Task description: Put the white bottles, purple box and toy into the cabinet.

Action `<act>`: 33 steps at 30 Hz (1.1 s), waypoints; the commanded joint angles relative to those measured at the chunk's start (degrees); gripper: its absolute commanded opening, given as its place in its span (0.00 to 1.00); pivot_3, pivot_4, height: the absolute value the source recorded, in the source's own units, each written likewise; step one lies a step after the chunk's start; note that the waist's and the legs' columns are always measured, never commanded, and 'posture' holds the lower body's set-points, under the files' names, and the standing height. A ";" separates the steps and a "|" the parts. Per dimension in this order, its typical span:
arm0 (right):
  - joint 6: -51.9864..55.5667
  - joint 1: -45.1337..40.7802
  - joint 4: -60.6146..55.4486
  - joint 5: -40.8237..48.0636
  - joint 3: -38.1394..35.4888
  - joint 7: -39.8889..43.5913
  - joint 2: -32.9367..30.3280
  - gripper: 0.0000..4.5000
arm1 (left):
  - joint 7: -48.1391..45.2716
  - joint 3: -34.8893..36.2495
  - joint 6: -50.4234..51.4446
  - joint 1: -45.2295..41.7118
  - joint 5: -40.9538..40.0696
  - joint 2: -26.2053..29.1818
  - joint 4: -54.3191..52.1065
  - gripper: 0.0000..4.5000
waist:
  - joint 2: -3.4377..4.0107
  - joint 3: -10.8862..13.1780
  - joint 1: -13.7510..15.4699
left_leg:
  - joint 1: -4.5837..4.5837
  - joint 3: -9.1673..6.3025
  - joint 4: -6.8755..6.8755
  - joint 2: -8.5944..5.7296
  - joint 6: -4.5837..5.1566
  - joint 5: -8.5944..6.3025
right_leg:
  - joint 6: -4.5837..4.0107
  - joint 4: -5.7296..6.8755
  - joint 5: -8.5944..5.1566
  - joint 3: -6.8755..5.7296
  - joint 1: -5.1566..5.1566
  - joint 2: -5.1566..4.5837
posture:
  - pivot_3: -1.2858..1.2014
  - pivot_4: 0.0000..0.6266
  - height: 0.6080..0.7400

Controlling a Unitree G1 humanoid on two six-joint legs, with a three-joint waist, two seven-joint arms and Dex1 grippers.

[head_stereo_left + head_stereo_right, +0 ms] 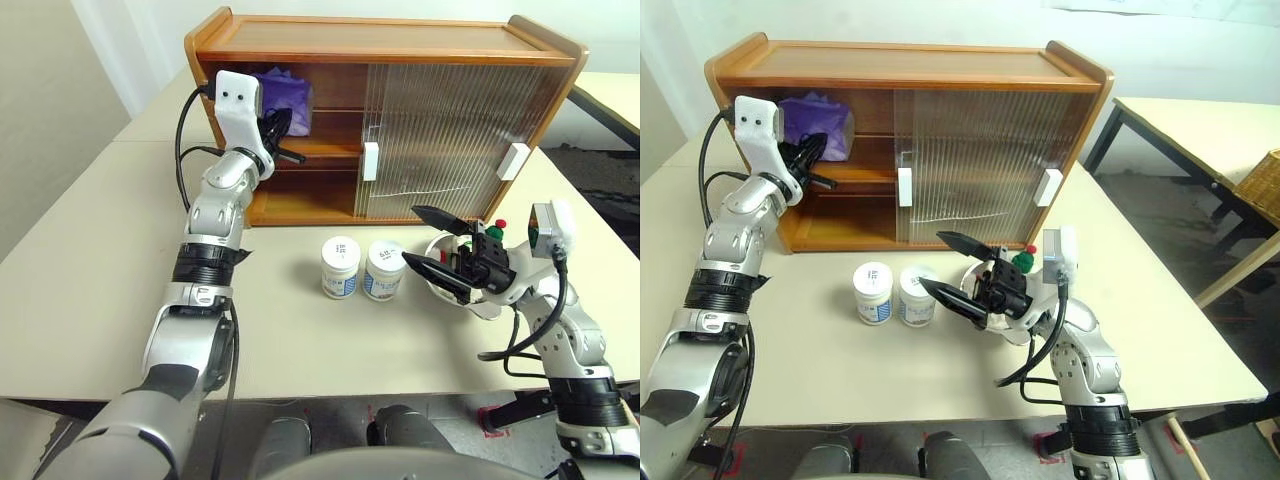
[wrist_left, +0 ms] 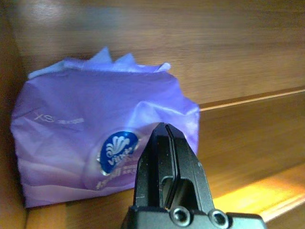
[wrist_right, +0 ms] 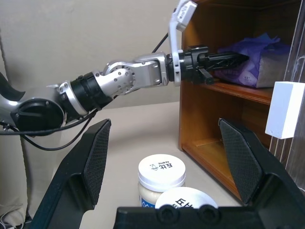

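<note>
two jars still on the table, purple box shelved

two white bottles [image 1: 360, 268] stand side by side on table [image 1: 90, 300]. right gripper [image 1: 428, 240] hovers just beside them, fingers spread wide, toy [image 1: 492, 232] behind it. left gripper [image 2: 164, 143], fingers pressed together, noses against purple box [image 2: 95, 143] on upper shelf of cabinet [image 1: 390, 45].

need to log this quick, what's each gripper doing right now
Left gripper: shut, holding nothing, tips at the purple box on the cabinet shelf.
Right gripper: open, holding nothing.

Cream table [image 1: 90, 290]: cabinet [image 1: 400, 40], two white bottles [image 1: 340, 267].
</note>
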 commanded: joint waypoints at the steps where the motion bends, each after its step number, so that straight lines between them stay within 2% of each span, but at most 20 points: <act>1: -0.33 0.03 0.02 0.01 -0.51 0.49 -0.69 1.00 | -4.47 0.09 4.01 2.47 -3.98 0.19 -5.62 0.00 | 0.00 0.00 -0.03 | -0.01 0.00 -0.01 0.00 0.00 0.00 | -0.17 0.00 0.10 0.00 0.00 0.00 | 0.47 0.00 1.00; 3: -0.35 0.08 0.02 0.11 -0.62 0.59 -0.74 1.00 | -6.13 -0.18 5.92 3.52 -5.48 0.35 -7.98 0.00 | 0.00 0.00 -0.02 | -0.01 0.00 -0.01 -0.01 0.00 0.00 | -0.19 0.00 0.10 0.00 0.00 0.00 | 0.47 0.00 1.00; 7: -0.74 -0.37 0.34 0.21 -1.53 0.16 -0.79 1.00 | -10.84 0.44 9.05 11.21 -9.97 2.60 -18.13 0.20 | 0.03 -0.02 -0.18 | 0.01 0.00 -0.01 -0.02 0.00 -0.01 | -0.22 0.00 0.09 0.00 0.04 0.00 | 0.48 0.00 1.00; 12: -2.58 -0.28 1.42 -3.10 -1.67 -1.88 -1.43 1.00 | -14.15 1.17 10.94 17.22 -12.44 6.66 -23.35 0.58 | 0.03 -0.02 -0.25 | 0.07 0.00 -0.01 0.05 -0.02 -0.01 | -0.29 0.01 0.12 -0.04 0.03 0.01 | 0.48 0.00 1.00; 18: -3.71 0.11 1.78 -4.98 -1.73 -4.69 -1.13 1.00 | -26.02 1.87 10.17 26.08 -17.11 14.54 -27.09 0.99 | 0.09 -0.06 -0.25 | 0.07 -0.03 -0.04 0.16 -0.03 -0.04 | -0.68 0.01 0.34 -0.07 -0.09 0.00 | 0.48 0.00 1.00; 23: -3.08 -0.09 1.24 -4.08 -1.97 -6.15 -0.62 1.00 | -33.41 -0.41 9.53 32.73 -16.55 19.95 -26.14 0.99 | 0.23 -0.14 -0.38 | -0.05 -0.04 -0.21 0.28 -0.12 -0.21 | -0.97 0.08 0.38 -0.15 -0.48 -0.01 | 0.48 0.00 1.00; 25: -2.85 -0.34 1.09 -3.91 -1.94 -6.57 -0.64 1.00 | -34.51 -0.76 8.94 34.16 -16.99 19.53 -26.40 0.99 | 0.28 -0.18 -0.34 | -0.08 -0.05 -0.23 0.30 -0.12 -0.21 | -1.02 0.11 0.37 -0.18 -0.81 -0.01 | 0.48 0.00 1.00; 33: -2.02 -0.74 0.52 -3.62 -1.43 -6.28 -1.36 1.00 | -35.92 -4.56 7.33 37.38 -14.27 19.22 -27.47 0.99 | 0.48 -0.31 -0.45 | -0.21 0.00 -0.24 0.31 -0.13 -0.22 | -1.08 0.14 0.37 -0.17 -0.92 -0.02 | 0.48 0.00 1.00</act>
